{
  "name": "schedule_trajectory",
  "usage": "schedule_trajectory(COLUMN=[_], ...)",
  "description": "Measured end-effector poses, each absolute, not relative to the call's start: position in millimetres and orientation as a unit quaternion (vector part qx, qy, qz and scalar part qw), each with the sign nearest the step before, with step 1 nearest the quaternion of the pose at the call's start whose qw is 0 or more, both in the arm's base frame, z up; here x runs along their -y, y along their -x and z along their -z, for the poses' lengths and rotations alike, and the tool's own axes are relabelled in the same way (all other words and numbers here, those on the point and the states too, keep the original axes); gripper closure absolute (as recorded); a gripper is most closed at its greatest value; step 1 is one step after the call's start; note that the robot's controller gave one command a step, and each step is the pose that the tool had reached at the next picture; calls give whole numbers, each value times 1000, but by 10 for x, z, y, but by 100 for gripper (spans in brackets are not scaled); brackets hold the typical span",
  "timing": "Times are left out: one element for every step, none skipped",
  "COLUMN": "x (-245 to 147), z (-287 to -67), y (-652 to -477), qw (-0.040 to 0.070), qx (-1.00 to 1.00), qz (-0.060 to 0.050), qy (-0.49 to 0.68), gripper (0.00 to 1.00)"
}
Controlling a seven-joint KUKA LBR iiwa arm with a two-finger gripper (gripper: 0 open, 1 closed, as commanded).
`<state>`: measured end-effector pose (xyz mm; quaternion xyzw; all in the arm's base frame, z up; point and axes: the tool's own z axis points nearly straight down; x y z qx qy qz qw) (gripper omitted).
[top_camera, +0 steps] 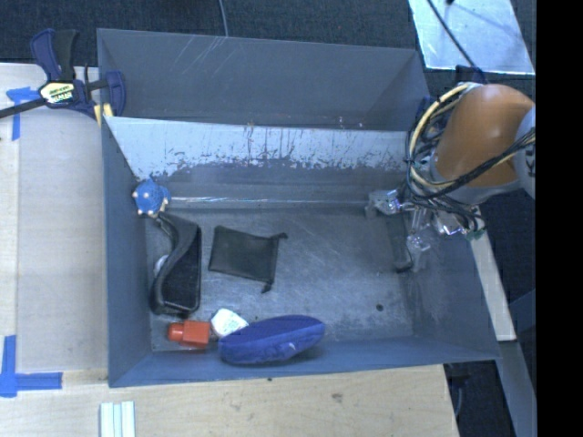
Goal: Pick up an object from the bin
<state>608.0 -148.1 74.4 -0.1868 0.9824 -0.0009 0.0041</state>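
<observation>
The gripper (403, 266) hangs low in the right part of the grey bin (273, 80), over bare floor. It is too dark there to tell if it is open or closed. All the things lie well apart from it, at the left. The nearest is a flat black square (244, 253). Past it lie a long black thing (180, 269) and a blue ball (148, 197). Along the bottom wall lie a blue oval (271, 340), a small white thing (228, 321) and a small orange thing (189, 333).
</observation>
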Motion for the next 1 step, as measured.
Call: schedule_trajectory(x=[1455], z=[-702], y=[-6293], qw=[2], qx=[-950], qz=[-9], qy=[312], gripper=[0])
